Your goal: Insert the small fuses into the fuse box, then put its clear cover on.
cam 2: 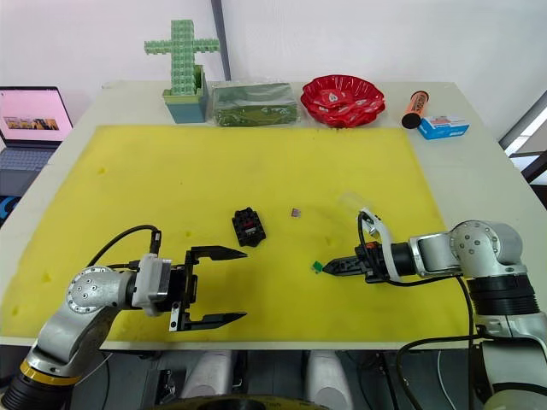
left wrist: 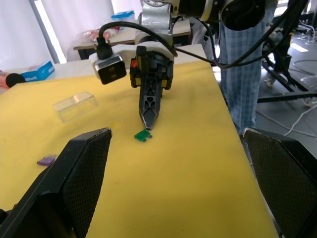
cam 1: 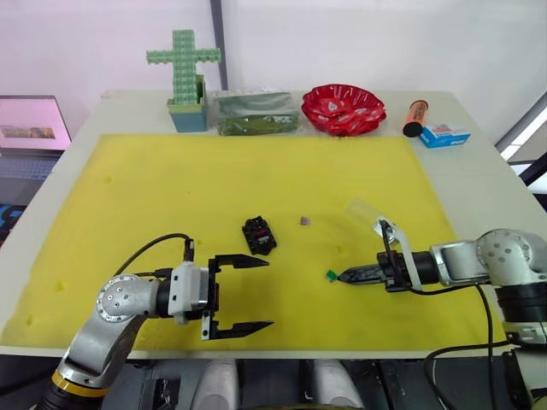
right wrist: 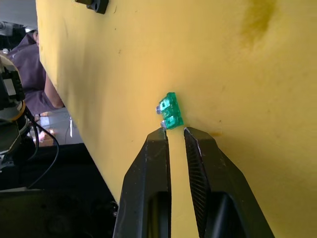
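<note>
One green fuse (right wrist: 171,111) | we are nosing our right hand (right wrist: 176,130), fingers narrowly parted, at it | risking flicking it away | left hand (cam 1: 242,293) gaping wide, empty

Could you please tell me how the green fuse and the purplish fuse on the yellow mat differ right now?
The green fuse lies right at the right gripper's nearly shut fingertips; the purplish fuse lies apart from both grippers. The purplish fuse lies nearer the fuse box; the green fuse lies farther off. Both are tiny and rest loose on the yellow mat, not yet inserted.
</note>
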